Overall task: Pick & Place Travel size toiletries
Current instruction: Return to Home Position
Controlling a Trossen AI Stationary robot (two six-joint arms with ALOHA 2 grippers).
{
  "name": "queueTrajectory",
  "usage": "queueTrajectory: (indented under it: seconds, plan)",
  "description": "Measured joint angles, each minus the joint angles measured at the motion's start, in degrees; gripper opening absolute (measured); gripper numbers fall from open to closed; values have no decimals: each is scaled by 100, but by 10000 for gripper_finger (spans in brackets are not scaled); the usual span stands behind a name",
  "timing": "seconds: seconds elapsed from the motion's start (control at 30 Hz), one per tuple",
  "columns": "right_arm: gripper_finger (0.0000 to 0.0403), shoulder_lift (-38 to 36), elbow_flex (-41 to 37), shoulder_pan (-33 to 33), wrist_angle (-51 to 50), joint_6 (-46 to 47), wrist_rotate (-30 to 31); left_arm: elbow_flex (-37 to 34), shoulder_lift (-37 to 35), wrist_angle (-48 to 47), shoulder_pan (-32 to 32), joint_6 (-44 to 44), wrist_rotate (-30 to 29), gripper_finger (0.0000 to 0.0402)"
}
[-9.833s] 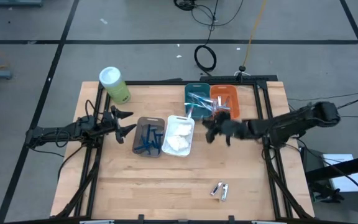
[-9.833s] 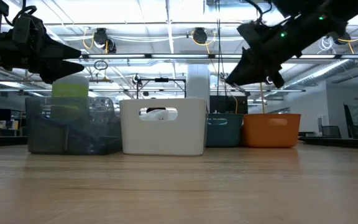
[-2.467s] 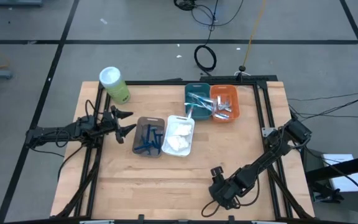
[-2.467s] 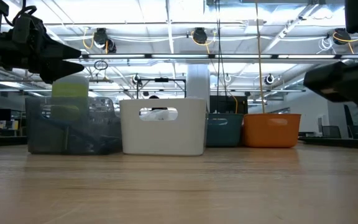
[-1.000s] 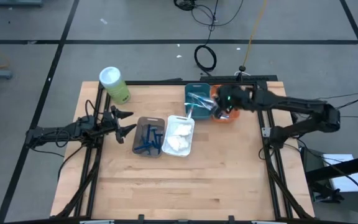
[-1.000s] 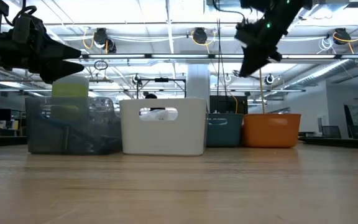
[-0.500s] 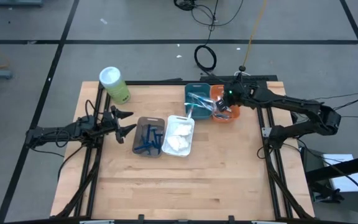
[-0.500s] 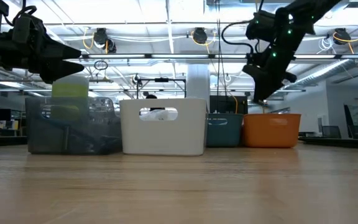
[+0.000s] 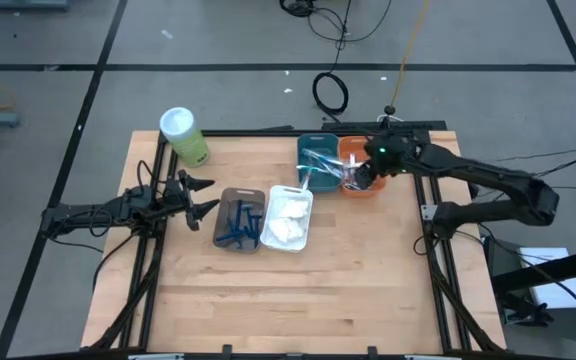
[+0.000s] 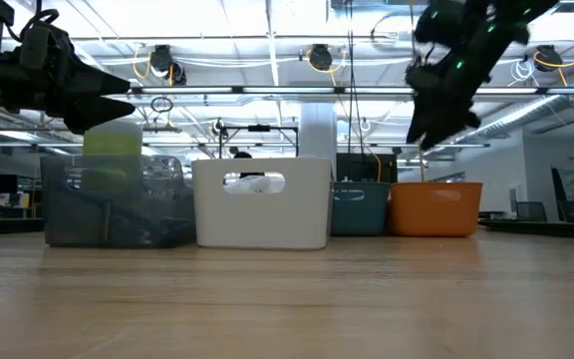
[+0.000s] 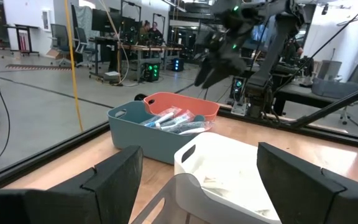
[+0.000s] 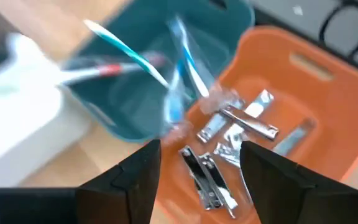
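Silver nail cutters [image 12: 244, 121]: in orange bin [image 12: 353, 124], beneath right gripper [image 12: 201, 146]
Right gripper: fingers apart
Left gripper [image 9: 205, 195]: apart

Silvery clippers [image 12: 247, 121], orange bin [image 12: 328, 124], teal bin [image 11: 129, 127], white bin [image 10: 262, 214], dark blue razors [image 9: 238, 222], green canister [image 9: 194, 149], white lid [image 9: 176, 123].

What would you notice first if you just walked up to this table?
Probably the right gripper hanging open above the orange bin at the table's back, with shiny silver nail clippers piled inside. Next comes the bright green canister with its white lid at the back left corner. The left gripper waits open by the left edge.
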Motion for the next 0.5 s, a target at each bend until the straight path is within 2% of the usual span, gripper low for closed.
queueTrajectory:
  seconds: [0.23,0.5]
  plan:
    - [201,-1658,-255,327,12,-27,29,0,0,-2,0,0,-1,306]
    - [203,-4070,-1698,575,527,90,20,0,0,-2,-2,0,0,306]
